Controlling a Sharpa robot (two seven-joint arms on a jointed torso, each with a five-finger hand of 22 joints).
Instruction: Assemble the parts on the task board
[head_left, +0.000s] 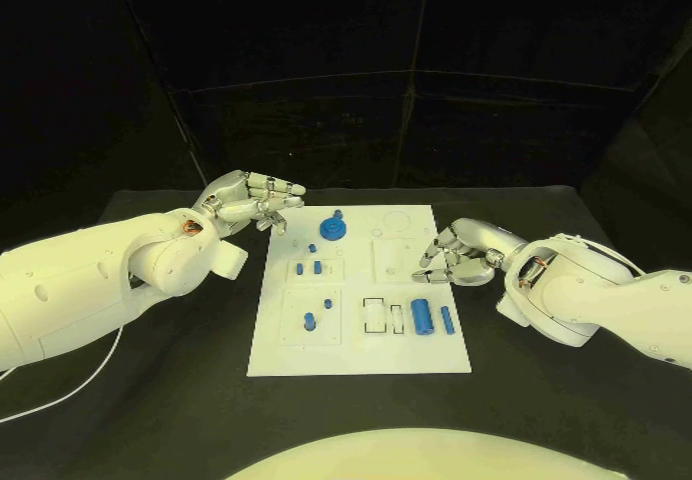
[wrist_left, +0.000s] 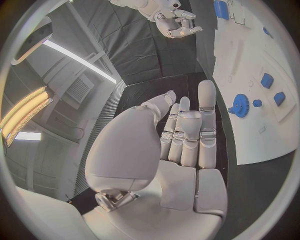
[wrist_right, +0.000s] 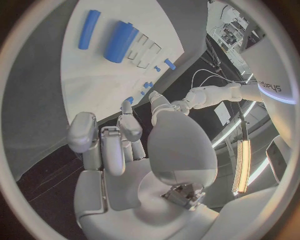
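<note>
Task board (head_left: 361, 345) is lying at table centre, carrying a thick blue cylinder (head_left: 421, 316) and slim blue rod (head_left: 447, 319) toward 4 o'clock. Right hand (head_left: 457, 253) is hovering at the board's 3 o'clock edge, fingers curling inward, holding nothing visible. Farther off, a blue gear (head_left: 333, 230) is standing near 12 o'clock, while the left hand (head_left: 254, 201) is hovering at 10 o'clock, fingers loosely curled and empty; smaller blue pieces are hard to identify.

From the robot's head, one camera looks steeply down over the worktop (head_left: 577, 400). Each wrist camera sits close behind its own hand, facing out along the fingers. All three catch the white task board (head_left: 361, 350).
</note>
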